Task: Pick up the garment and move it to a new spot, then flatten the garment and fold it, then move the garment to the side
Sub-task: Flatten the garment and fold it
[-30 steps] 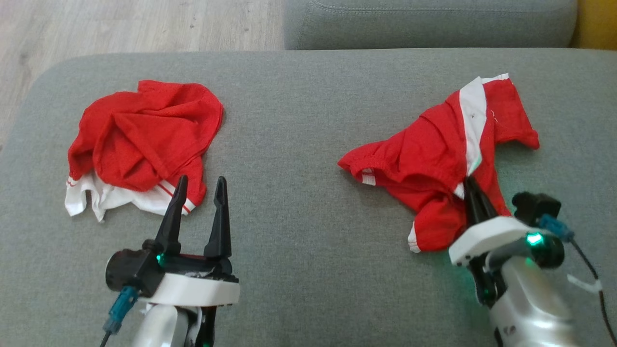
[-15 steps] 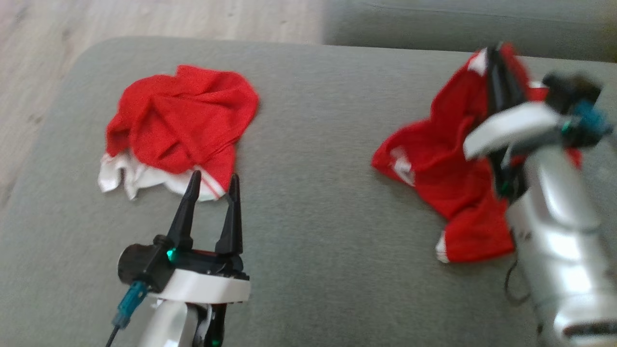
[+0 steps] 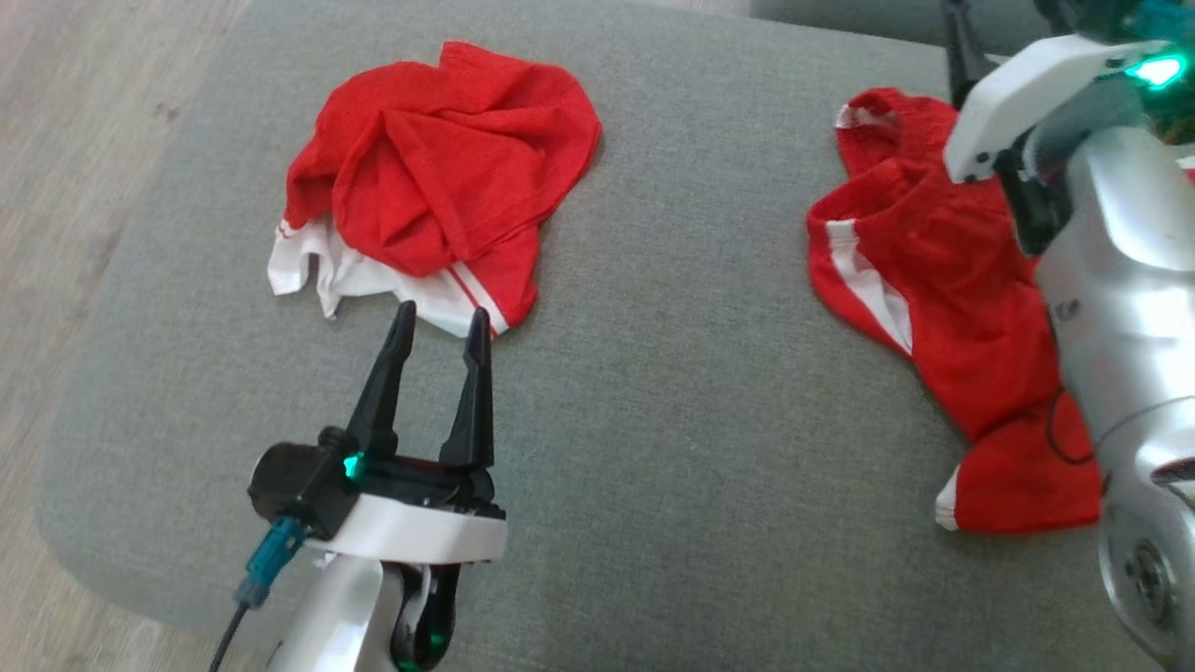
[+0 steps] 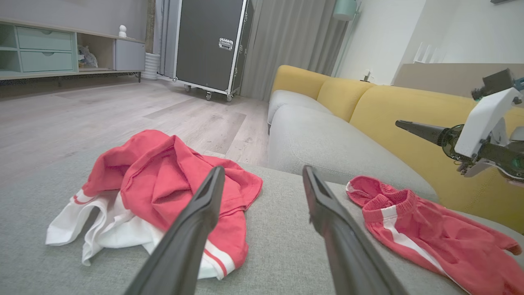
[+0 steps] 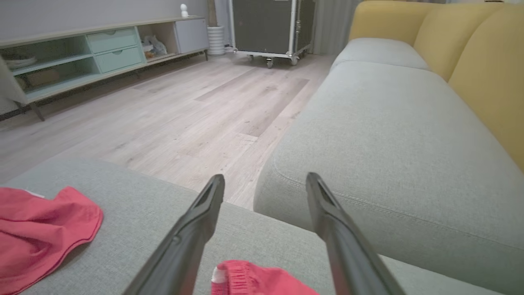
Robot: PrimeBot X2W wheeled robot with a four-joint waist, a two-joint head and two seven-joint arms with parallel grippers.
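Flattening the shorts (image 3: 934, 280) should go best pinching waistband corners; left and right jaws stand wide open, empty.

A broad bare strip of grey cushion (image 3: 672, 373) lies open between the crumpled shirt (image 3: 439, 177) and the shorts (image 3: 943, 308).

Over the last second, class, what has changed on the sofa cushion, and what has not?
The right gripper, shut on the red shorts a second ago, carried them away from the robot, then opened its jaws and let go; the shorts lie rearranged. The left gripper stayed open just short of the unmoved red and white shirt.
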